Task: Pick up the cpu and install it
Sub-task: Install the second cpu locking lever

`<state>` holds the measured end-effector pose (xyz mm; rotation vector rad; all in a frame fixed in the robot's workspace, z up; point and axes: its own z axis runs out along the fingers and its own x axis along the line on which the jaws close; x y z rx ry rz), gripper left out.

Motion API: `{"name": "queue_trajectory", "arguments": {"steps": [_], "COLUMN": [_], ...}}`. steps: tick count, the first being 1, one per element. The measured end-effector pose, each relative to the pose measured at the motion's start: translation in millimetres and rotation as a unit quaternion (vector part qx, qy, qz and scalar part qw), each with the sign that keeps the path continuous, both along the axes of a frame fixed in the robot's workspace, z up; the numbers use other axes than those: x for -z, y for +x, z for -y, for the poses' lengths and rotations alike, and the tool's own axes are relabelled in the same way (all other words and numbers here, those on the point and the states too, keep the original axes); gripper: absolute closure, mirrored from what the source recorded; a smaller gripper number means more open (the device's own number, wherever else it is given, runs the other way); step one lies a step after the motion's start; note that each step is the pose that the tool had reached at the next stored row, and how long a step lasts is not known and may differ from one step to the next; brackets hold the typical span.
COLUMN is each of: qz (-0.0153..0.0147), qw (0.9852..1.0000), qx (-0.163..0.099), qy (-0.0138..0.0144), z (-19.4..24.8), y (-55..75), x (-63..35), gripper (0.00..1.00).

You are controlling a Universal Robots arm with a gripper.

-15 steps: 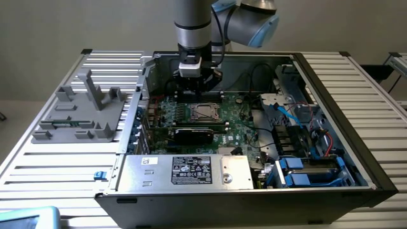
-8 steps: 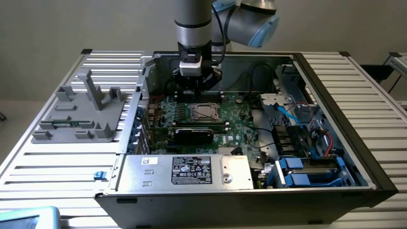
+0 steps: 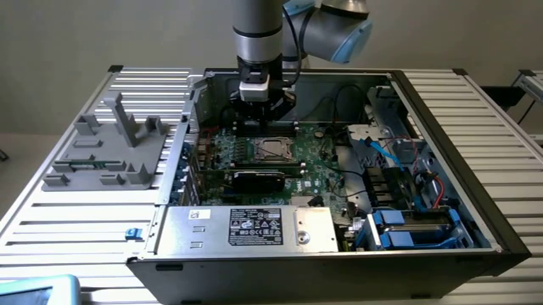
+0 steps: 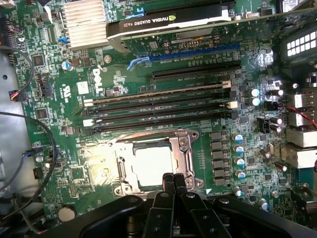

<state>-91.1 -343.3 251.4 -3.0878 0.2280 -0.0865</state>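
Observation:
The cpu (image 4: 152, 164) is a pale, shiny square lying flat inside the socket's metal frame (image 4: 182, 148) on the green motherboard. In the exterior view the cpu (image 3: 271, 149) shows as a small silvery square in the middle of the open computer case. My gripper (image 4: 174, 180) hovers just over the cpu's near edge with its two black fingers pressed together and nothing between them. From the exterior view my gripper (image 3: 255, 129) hangs straight down from the arm, just behind the socket.
A black graphics card (image 4: 163, 22) and several long memory slots (image 4: 158, 106) lie beyond the socket. A finned heatsink (image 4: 81, 22), loose cables (image 4: 29, 134) and the case walls (image 3: 441, 127) crowd the board. A grey fixture (image 3: 114, 149) stands outside the case on the exterior view's left.

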Motion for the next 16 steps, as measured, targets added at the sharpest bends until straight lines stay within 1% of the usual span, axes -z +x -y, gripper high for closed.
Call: {"name": "queue_trajectory", "arguments": {"steps": [6, 13, 14, 16], "qz": [-0.0015, -0.0016, -0.0020, -0.0045], "qw": [1.0000, 1.0000, 1.0000, 1.0000], "qx": [0.000, 0.000, 0.000, 0.000], "qy": [0.0000, 0.0001, 0.0000, 0.0000], "z": [0.0, 0.0, 0.0, 0.2], "y": [0.0, -1.3, -1.9, -2.6], "x": [0.0, 0.1, -0.4, -2.4], "gripper": [0.88, 0.88, 0.88, 0.88]}}
